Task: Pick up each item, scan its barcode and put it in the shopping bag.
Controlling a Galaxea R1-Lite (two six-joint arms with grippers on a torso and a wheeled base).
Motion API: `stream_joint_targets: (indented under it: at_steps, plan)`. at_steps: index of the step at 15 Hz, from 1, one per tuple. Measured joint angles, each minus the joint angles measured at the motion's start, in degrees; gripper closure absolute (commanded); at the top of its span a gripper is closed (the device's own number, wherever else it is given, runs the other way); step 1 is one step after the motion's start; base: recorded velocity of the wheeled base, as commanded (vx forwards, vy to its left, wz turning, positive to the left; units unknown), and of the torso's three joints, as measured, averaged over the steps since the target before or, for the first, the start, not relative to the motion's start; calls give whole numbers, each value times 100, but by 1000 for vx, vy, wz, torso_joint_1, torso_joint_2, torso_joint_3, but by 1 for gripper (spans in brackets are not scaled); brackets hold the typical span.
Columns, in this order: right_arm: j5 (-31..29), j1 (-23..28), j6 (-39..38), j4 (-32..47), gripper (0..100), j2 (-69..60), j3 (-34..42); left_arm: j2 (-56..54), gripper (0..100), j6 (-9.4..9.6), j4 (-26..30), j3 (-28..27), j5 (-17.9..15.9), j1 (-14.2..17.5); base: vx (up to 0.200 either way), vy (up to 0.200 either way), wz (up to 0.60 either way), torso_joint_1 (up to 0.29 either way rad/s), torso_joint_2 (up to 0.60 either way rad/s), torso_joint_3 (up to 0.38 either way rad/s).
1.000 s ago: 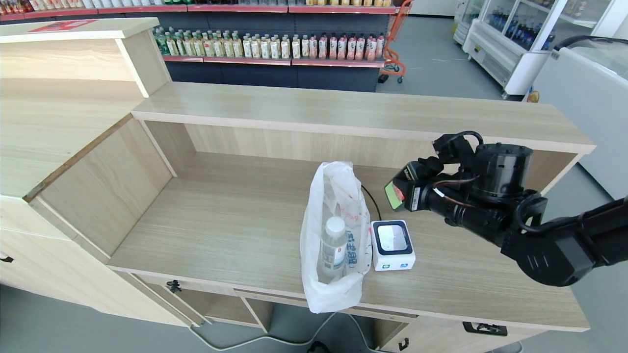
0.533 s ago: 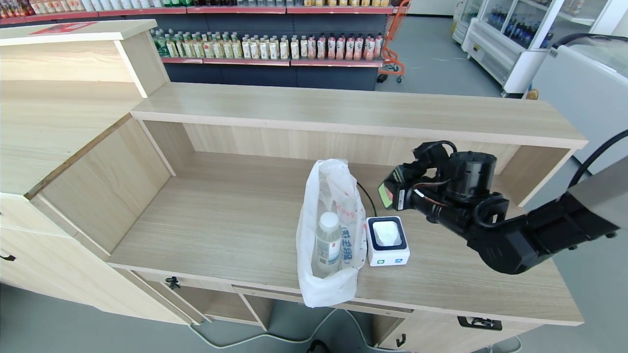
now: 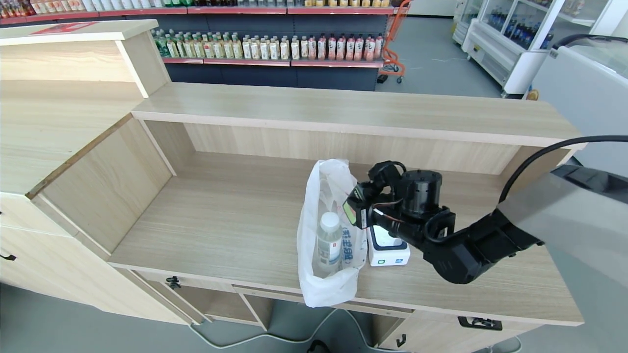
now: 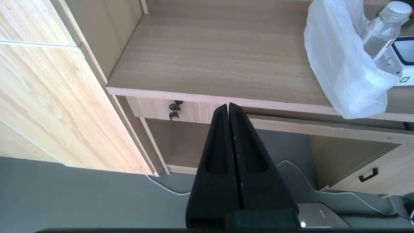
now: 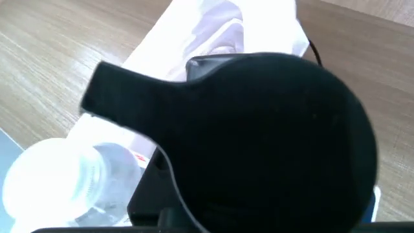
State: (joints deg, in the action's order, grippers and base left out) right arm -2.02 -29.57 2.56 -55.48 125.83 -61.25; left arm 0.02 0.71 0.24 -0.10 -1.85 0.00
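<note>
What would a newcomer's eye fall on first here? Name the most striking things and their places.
The black right gripper stands out first, holding a small dark packet with a green face at the rim of the white plastic shopping bag on the pale wooden counter. Inside the bag stands a clear plastic bottle with a white cap, and a white square scanner sits right beside the bag.

Behind the right gripper (image 3: 357, 212): a round black wrist drum, thin red-and-white wires, a looping black cable, and farther back a grey shell. The left gripper (image 4: 228, 115) has two tapered black fingers.
</note>
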Motion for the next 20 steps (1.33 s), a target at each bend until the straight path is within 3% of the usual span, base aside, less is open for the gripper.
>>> stream_joint_targets:
  at_steps: [5,16,20]
  plan:
    - [-27,-101,244,61,100,564,-551,0,100,0,2,0,2,0,0,0,0,0,0,0]
    - [-43,-182,428,57,100,1320,-863,0,100,0,2,0,2,0,0,0,0,0,0,0]
    - [-43,4,650,74,100,1369,-925,0,100,-2,2,0,5,0,0,0,0,0,0,0]
